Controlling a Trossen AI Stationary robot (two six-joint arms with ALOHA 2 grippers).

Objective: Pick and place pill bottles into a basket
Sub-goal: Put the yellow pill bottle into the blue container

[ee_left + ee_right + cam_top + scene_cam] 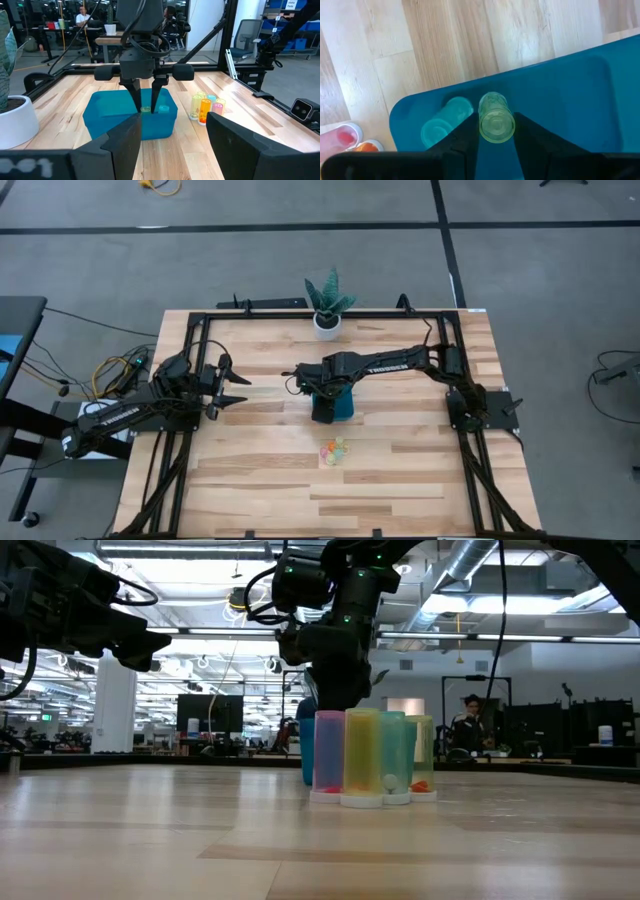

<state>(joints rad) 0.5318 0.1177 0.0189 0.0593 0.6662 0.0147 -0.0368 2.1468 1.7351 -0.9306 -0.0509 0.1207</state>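
Note:
The teal-blue basket (345,408) lies at the table's middle, also in the left wrist view (107,117). My right gripper (146,104) stands over it, pointing down, shut on a pale green pill bottle (496,120). A teal bottle (445,126) stands inside the basket beside it. Several more bottles (333,450) stand upright in a cluster on the table, nearer the front edge than the basket; they also show in the low view (365,758). My left gripper (243,391) is open and empty at the table's left, facing the basket. My right gripper pinches the green bottle's round side (484,125) between its two fingers (156,97), which come from above and point down. The bottle stands upright in the hold, down inside the basket, its top about level with the rim. I cannot tell whether its base rests on the basket's floor.
A potted plant in a white pot (327,308) stands at the table's far edge, behind the basket. A dark frame (190,330) runs round the table top. Bare wood lies to the left and right of the bottle cluster. People sit in the room beyond (470,725).

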